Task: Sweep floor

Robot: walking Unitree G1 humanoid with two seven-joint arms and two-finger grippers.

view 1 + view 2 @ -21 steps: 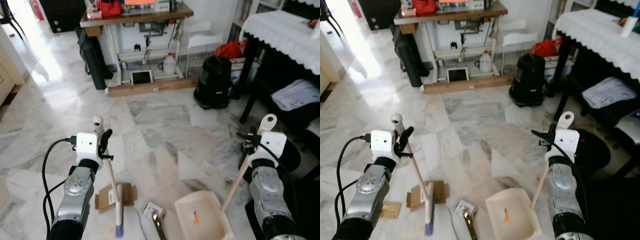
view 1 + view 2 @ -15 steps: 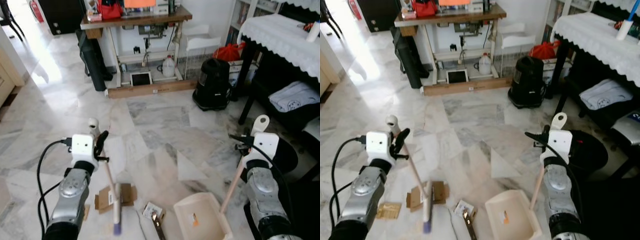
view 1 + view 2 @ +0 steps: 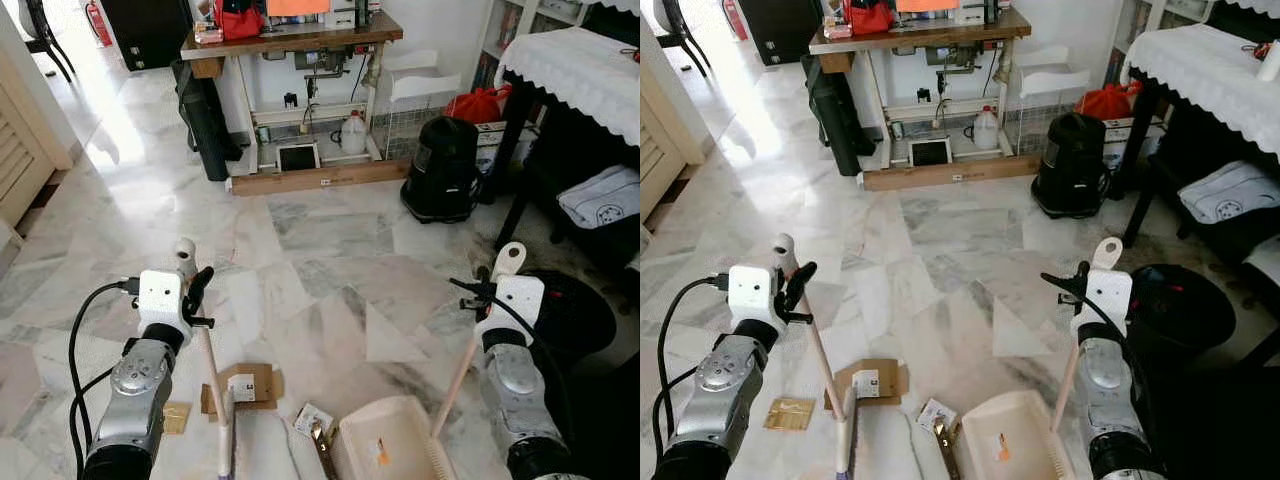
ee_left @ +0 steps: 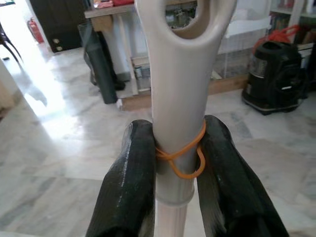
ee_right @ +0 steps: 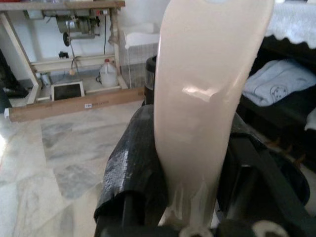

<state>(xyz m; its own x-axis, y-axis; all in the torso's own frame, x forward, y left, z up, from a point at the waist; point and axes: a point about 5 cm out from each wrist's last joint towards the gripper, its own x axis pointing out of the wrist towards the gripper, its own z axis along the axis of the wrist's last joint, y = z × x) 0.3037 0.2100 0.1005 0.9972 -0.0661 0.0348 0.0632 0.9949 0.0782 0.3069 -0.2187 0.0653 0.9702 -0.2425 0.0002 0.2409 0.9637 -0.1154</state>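
The left gripper (image 4: 177, 163) is raised in front of the robot, its two black fingers (image 4: 131, 182) clamped on the pale handle of the broom (image 3: 212, 378), just below the hanging loop, where an orange rubber band (image 4: 180, 158) circles the shaft. The broom slants down to the floor, its head beside a flattened piece of cardboard (image 3: 245, 386). The right gripper (image 5: 192, 163) is held at a similar height on the other side, closed on the flat cream handle of the dustpan (image 3: 385, 448), whose tray rests on the floor between the two arms. A small packet (image 3: 313, 418) lies near the pan's edge, and a scrap of brown paper (image 3: 790, 413) sits by the left arm.

The floor (image 3: 320, 240) is grey-veined marble tile. Ahead stands a wooden worktable (image 3: 290, 38) with a white jug (image 3: 353, 133) under it; a black vacuum cleaner (image 3: 444, 170) stands to the right, near a table with a white lace cloth (image 3: 580, 75).
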